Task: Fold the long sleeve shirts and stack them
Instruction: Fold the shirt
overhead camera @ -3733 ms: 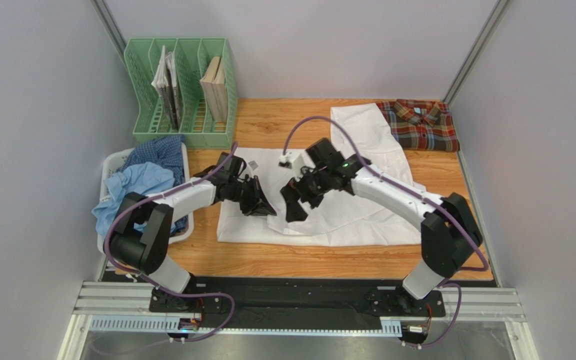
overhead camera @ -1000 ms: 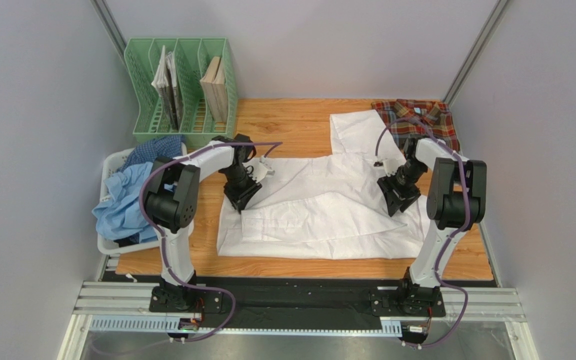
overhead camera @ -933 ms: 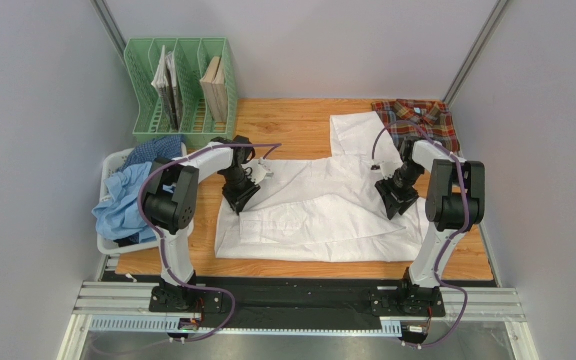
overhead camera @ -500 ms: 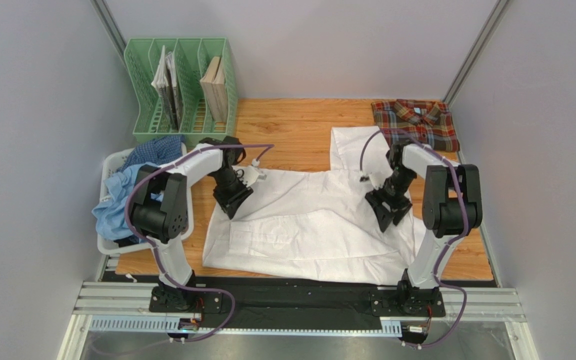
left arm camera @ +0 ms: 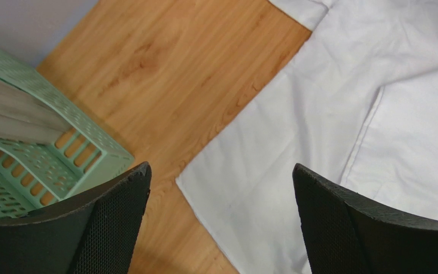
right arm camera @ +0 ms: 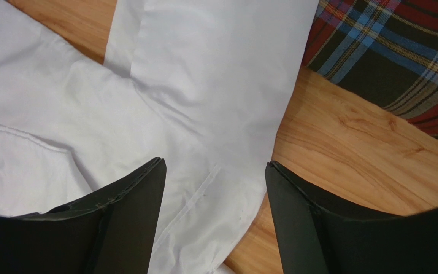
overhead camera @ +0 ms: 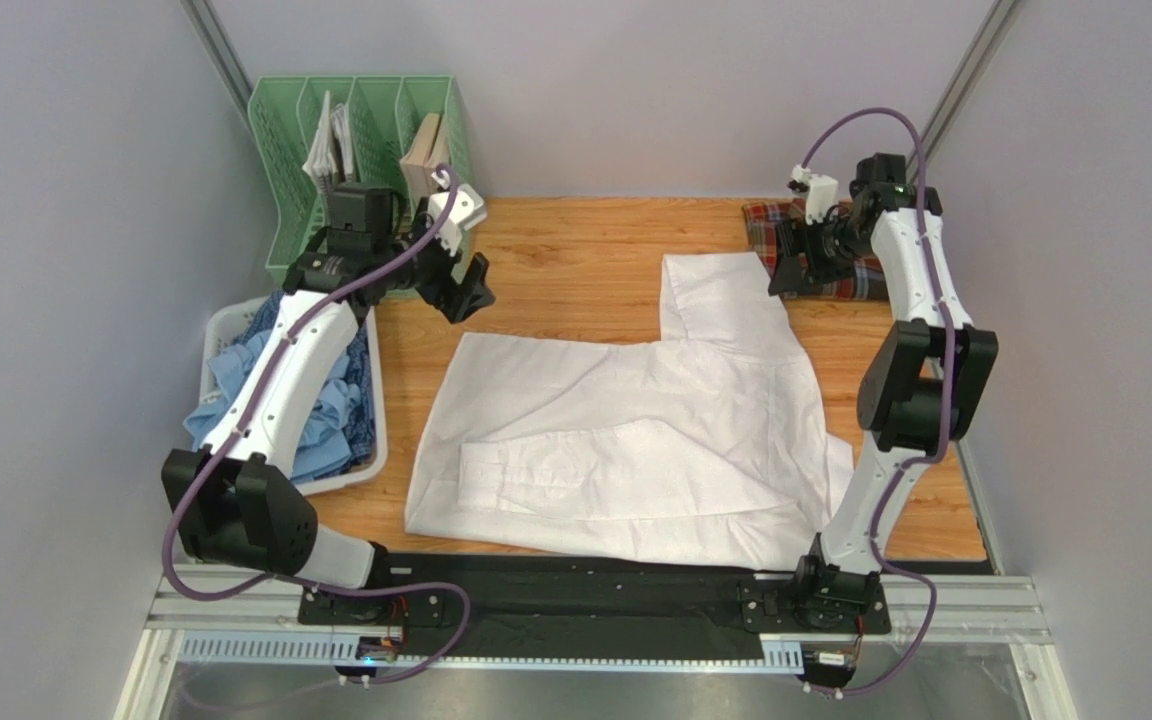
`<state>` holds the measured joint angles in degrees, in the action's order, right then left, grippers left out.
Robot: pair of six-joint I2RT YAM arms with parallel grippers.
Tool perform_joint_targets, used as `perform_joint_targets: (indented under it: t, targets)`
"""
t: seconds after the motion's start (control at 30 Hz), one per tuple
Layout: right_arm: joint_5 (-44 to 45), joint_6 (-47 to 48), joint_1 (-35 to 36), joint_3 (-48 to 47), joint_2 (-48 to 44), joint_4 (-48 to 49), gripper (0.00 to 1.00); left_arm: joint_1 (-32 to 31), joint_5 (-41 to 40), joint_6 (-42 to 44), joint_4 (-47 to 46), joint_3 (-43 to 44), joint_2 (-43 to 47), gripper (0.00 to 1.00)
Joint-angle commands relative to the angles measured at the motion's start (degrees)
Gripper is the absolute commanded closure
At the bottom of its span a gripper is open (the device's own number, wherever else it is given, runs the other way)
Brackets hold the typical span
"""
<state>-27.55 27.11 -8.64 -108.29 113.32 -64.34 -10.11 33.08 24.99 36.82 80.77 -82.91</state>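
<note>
My white shirt [overhead camera: 620,435] lies spread on the table [overhead camera: 582,263], toward the near edge, and neither of my 2 grippers holds any of it. Its near right corner looks rumpled, so I judge it wants smoothing before the next fold. Farther back, 1 sleeve [overhead camera: 710,293] runs toward the far edge, its end just beside the plaid shirt [right arm camera: 398,51].

My left gripper [left arm camera: 221,171] hangs high over the white shirt's far left corner, jaws wide and empty. My right gripper [right arm camera: 214,165] hangs over that sleeve, jaws also well apart with nothing between them.

The step in hand, as I read it, is folding the far sleeve in. To do it well, I should come down on the sleeve close to its end with the right and pinch the sleeve alone. Then I carry it across the body without dragging the plaid shirt along. The left should pin or lift the far left corner so the cloth lies square.

On to containers. The white basket [overhead camera: 376,428] at the left, nearer me, holds blue shirts [overhead camera: 339,413] heaped loosely and spilling over its left rim. Beyond it, the green file rack [overhead camera: 285,180] in the far left corner holds upright papers [overhead camera: 330,143] and a tan book [overhead camera: 420,150] in separate slots.
</note>
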Motion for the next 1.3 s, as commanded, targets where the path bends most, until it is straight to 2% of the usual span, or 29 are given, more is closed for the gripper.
perform_joint_targets:
  t: [0.0, 0.03, 0.07, 0.1, 0.17, 0.43, 0.5, 0.53, 0.6, 0.63, 0.67, 0.77, 1.0, 1.27]
  targets:
    - [0.6, -5.6, 0.2, -5.8, 9.9, 5.1, 0.31, 0.3, 5.7, -0.3, -6.0, 2.9, -5.0, 0.01]
    - [0.9, -5.6, 0.2, -6.4, 11.2, 5.0, 0.32, 0.3, 5.3, 2.1, -1.8, 5.9, -7.8, 0.01]
    - [1.4, -5.7, 0.2, -6.8, 12.2, 5.4, 0.32, 0.4, 4.7, 5.5, 6.4, 11.6, -10.6, 0.06]
    - [2.1, -5.6, 0.2, -7.3, 13.8, 5.6, 0.33, 0.4, 4.2, 8.1, 10.1, 13.9, -15.7, 0.1]
    - [2.8, -5.4, 0.1, -7.5, 15.1, 6.8, 0.34, 0.4, 3.6, 13.9, 14.2, 15.9, -20.1, 0.2]
    - [3.5, -6.0, 0.1, -9.8, 19.8, 8.0, 0.39, 0.4, -4.3, 18.6, 14.9, 18.4, -28.9, 0.3]
    - [2.6, -6.0, 0.2, -10.0, 20.5, 8.0, 0.44, 0.3, -6.3, 18.7, 14.9, 19.2, -31.5, 0.31]
    - [2.1, -6.0, 0.1, -9.9, 20.5, 8.1, 0.48, 0.4, -7.1, 18.9, 15.5, 20.8, -32.6, 0.34]
    - [0.2, -5.9, 0.1, -9.8, 20.1, 7.8, 0.65, 0.4, -8.7, 19.0, 17.6, 22.6, -35.8, 0.37]
    - [-0.7, -5.6, 0.2, -9.8, 19.9, 7.1, 0.75, 0.4, -8.6, 20.1, 18.7, 24.3, -37.0, 0.41]
    - [-1.1, -5.4, 0.1, -9.6, 19.4, 6.9, 0.9, 0.3, -8.3, 20.8, 20.9, 25.0, -38.4, 0.43]
    - [-1.6, -5.6, 0.2, -8.9, 18.4, 7.0, 1.0, 0.2, -8.8, 21.9, 21.2, 26.3, -40.0, 0.47]
    - [-1.9, -5.5, 0.1, -8.8, 17.5, 7.0, 1.0, -0.6, -12.1, 28.8, 24.9, 27.0, -42.8, 0.53]
    - [-1.7, -5.8, 0.4, -10.2, 18.2, 7.2, 1.0, -1.0, -15.4, 28.8, 22.3, 26.4, -45.3, 0.54]
